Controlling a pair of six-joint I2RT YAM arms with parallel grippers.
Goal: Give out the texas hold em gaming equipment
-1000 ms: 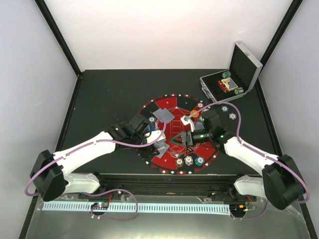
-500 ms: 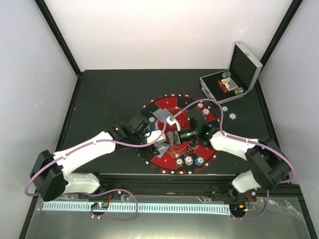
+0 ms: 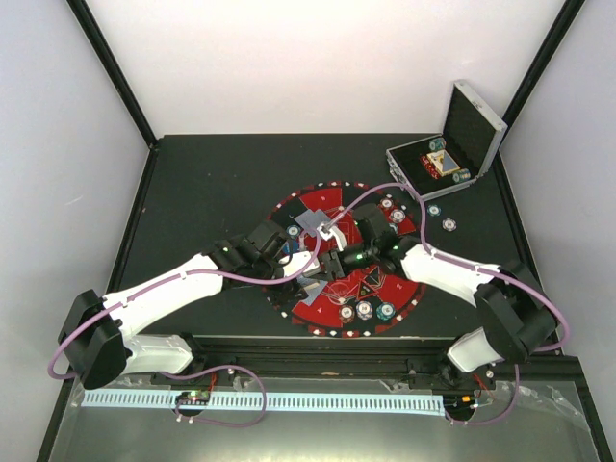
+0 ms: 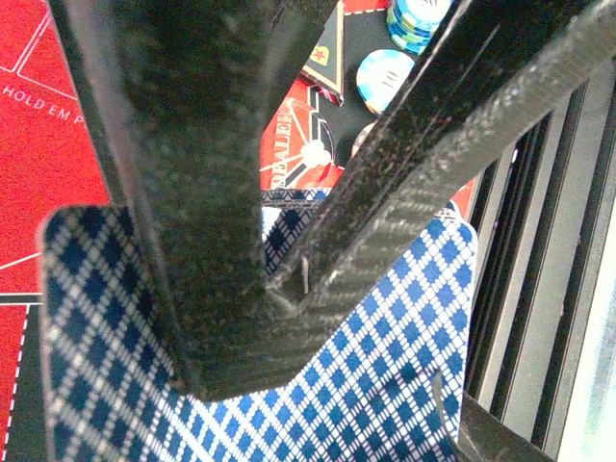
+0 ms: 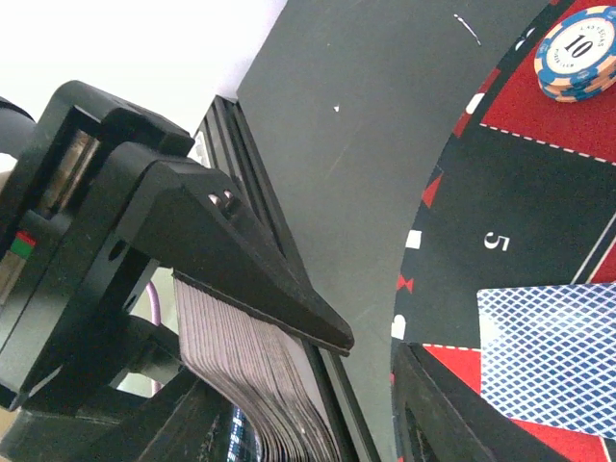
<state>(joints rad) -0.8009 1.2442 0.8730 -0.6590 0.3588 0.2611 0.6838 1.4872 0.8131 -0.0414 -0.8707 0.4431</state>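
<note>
Deck of playing cards (image 5: 245,371): clamped edge-on in the left gripper (image 3: 306,264) above the left half of the mat (image 3: 332,200), likely presented so the right gripper (image 3: 335,260), fingers apart alongside, can draw single cards.

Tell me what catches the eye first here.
The big red-and-black mat fills the centre of the table. Over it, the left fingers clamp a thick deck of cards with blue-diamond backs. At the table's far right corner, a silver case stands open.
</note>
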